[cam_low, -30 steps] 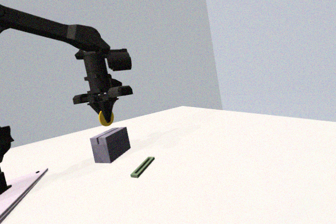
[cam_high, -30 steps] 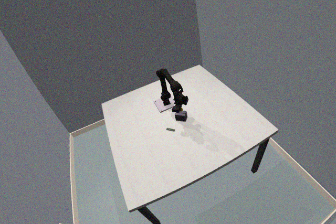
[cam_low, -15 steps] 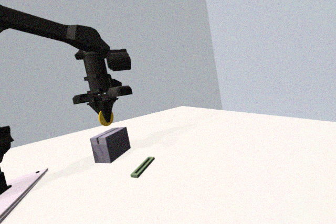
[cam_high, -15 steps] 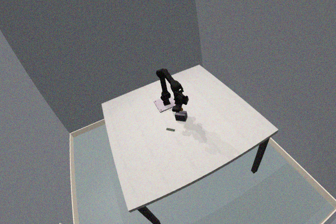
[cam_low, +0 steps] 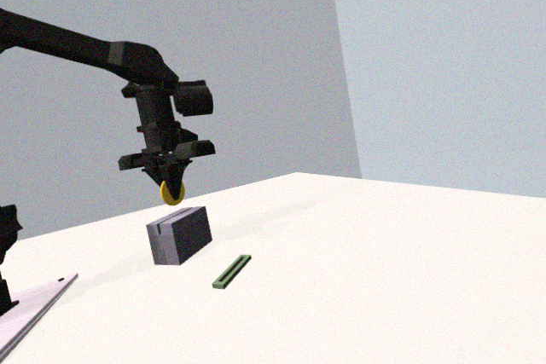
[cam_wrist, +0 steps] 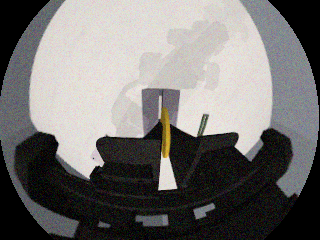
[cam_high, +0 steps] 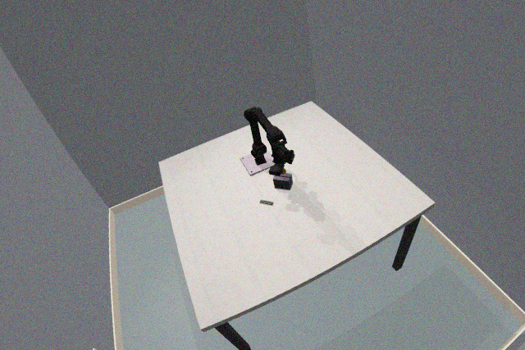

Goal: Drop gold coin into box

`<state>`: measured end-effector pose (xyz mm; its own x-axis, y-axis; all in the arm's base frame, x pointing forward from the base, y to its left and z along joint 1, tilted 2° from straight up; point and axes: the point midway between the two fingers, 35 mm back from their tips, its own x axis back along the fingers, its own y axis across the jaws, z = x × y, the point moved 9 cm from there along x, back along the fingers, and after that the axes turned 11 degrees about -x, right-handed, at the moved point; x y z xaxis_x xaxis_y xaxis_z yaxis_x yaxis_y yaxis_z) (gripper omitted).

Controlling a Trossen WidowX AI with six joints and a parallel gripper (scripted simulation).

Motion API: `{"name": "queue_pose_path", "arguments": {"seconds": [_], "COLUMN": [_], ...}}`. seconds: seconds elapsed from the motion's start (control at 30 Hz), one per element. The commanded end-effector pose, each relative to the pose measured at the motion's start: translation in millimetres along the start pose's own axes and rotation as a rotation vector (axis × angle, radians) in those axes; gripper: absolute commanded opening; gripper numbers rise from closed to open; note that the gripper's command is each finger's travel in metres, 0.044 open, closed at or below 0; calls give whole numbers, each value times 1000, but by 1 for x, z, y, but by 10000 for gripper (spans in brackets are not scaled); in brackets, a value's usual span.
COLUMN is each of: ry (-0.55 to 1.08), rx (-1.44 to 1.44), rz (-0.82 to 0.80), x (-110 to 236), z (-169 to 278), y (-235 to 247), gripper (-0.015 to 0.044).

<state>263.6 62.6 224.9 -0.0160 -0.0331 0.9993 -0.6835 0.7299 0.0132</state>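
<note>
The black fingers (cam_low: pixel 175 174) of the parallel-jaw gripper (cam_low: pixel 170 183) stood pinched narrow on the upper part of the thin round gold coin (cam_low: pixel 171 193), which hung on edge just above the closed grey box (cam_low: pixel 179 234) and clear of its lid. On the wide white table top (cam_low: pixel 374 262), the box was the largest loose thing, with the black jointed arm (cam_low: pixel 79 54) reaching over it from its bolted pale base plate (cam_high: pixel 256 163). The narrow slot (cam_low: pixel 176 214) ran along the lid in line with the coin's edge in the wrist view, and the shallow dark-green holder (cam_low: pixel 231 271) lay near the box on its far side from the base plate, holding nothing.
</note>
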Motion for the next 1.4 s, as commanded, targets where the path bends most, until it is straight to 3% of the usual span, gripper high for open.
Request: {"name": "queue_pose_path", "arguments": {"seconds": [0.0,0.93,1.13,1.37], "ry": [1,1,0,0], "rx": [2,-1,1,1], "rz": [-1,-1,0,0], "x": [-3,-18,-15,-15], "z": [1,1,1,1], "y": [0,0,0,0], "gripper": [0,0,157,161]}}
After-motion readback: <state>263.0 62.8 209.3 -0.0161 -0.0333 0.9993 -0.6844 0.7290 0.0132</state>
